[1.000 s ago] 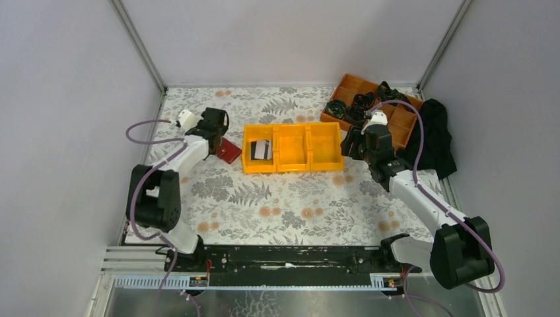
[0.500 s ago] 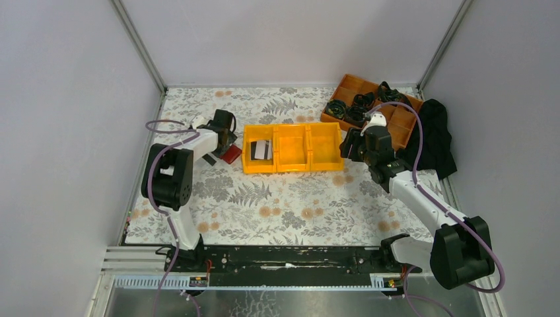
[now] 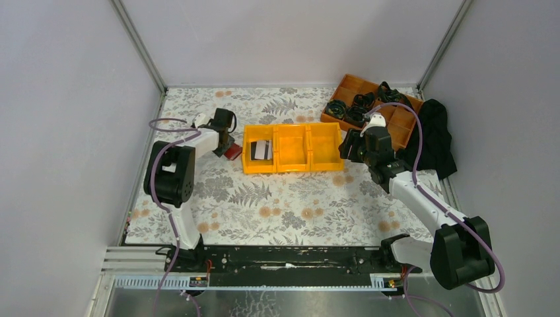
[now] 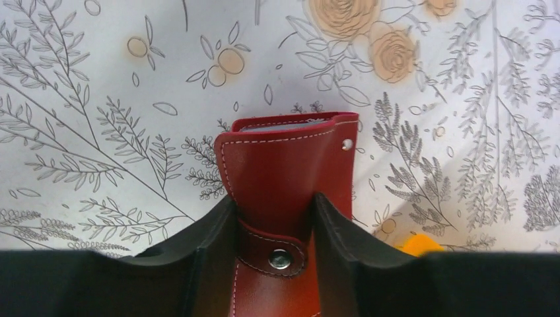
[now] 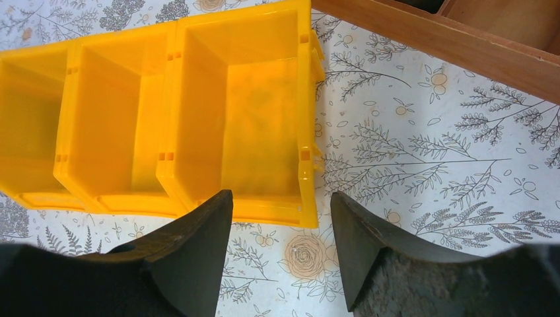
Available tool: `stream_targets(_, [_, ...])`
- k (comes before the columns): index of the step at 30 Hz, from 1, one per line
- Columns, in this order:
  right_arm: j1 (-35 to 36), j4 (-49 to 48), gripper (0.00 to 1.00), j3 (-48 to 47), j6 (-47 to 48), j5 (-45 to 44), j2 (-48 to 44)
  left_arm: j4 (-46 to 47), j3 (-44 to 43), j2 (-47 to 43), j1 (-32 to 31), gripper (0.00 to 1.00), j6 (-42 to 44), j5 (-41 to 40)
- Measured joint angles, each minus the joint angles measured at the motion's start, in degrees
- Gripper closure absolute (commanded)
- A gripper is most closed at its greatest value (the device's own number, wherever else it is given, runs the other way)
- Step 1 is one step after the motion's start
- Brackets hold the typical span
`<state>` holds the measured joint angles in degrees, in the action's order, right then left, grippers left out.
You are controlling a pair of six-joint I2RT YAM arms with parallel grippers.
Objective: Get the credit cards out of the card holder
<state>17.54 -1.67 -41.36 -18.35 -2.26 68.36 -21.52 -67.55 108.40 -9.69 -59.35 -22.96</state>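
The red card holder (image 4: pixel 284 165) lies on the flowered table, just left of the yellow bin (image 3: pixel 293 165). My left gripper (image 4: pixel 272 201) is shut on it, both black fingers pressing its sides near the snap strap. A thin grey edge shows inside its far open end. From above, the holder (image 3: pixel 232 152) peeks out beside the left gripper (image 3: pixel 226 141). Credit cards (image 3: pixel 262 150), grey-white and black, lie in the bin's left compartment. My right gripper (image 5: pixel 280 198) hangs open and holds nothing over the table, by the bin's right end (image 5: pixel 264 212).
A brown tray (image 3: pixel 343 86) holding black items stands at the back right, its wooden edge (image 5: pixel 449 46) also in the right wrist view. A black cloth (image 3: pixel 436 135) lies by the right wall. The bin's middle and right compartments hold nothing.
The left arm folded in toward the holder and its jaws went from wide open to shut on it. The right arm stayed put.
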Motion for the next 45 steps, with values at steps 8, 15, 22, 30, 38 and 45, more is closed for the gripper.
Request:
stream_targets(8, [0.0, -0.31, 0.36, 0.02, -0.15, 0.04, 0.0, 4.26, 2.45, -2.73, 0.09, 1.0, 0.74, 0.87])
stream_targets(15, [0.0, -0.33, 0.36, 0.02, -0.15, 0.46, 0.04, 4.39, 6.95, -7.91, 0.09, 1.0, 1.7, 2.03])
stream_targets(22, [0.0, -0.37, 0.36, 0.04, -0.17, 1.4, 0.42, 2.29, 11.34, -24.5, -0.87, 1.0, 1.92, 0.28])
stream_targets(30, [0.02, -0.33, 0.36, 0.04, -0.2, 1.81, 0.5, 1.81, 12.55, -38.07, -8.59, 1.0, 3.54, -0.04])
stream_targets(38, [0.02, -0.13, 0.35, 0.02, -0.17, 2.21, 0.02, 1.66, 22.6, -43.52, -30.38, 1.0, 3.82, 2.73])
stream_targets(45, [0.02, 0.2, 0.29, 0.02, -0.81, 3.96, -2.19, 10.71, 31.15, -40.22, -39.58, 1.0, 4.87, 5.64])
